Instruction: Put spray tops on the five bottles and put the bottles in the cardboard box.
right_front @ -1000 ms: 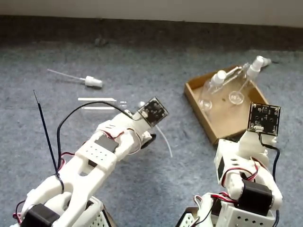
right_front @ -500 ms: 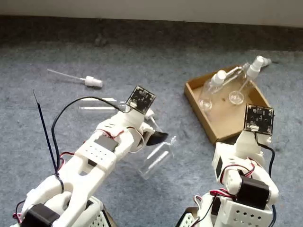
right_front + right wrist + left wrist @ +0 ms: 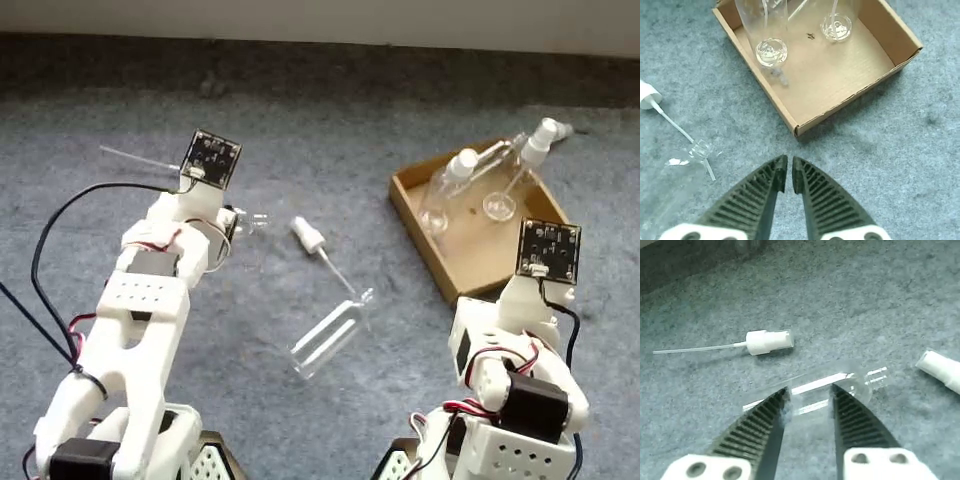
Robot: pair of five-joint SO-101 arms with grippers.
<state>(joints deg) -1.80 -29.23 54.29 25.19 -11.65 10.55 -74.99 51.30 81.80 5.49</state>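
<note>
High view: two capped bottles are leaning inside the cardboard box, with a third lying behind them, off to the right on the grey carpet.
Mid carpet: an uncapped middle bottle is lying on its side btwn the arms. The middle spray top is lying just beyond its neck, w/ its tube pointing at it.
Left wrist view: the left gripper is hanging w/ fingers apart, straddling the left bottle, which is lying flat w/o a cap. Can't tell if the pads are touching the glass.
Far spray top: lying near the left bottle, not touching it.
Right wrist view: the right gripper is hovering over carpet just beside the box's near corner, fingers together bar a sliver, gripping nothing.
</note>
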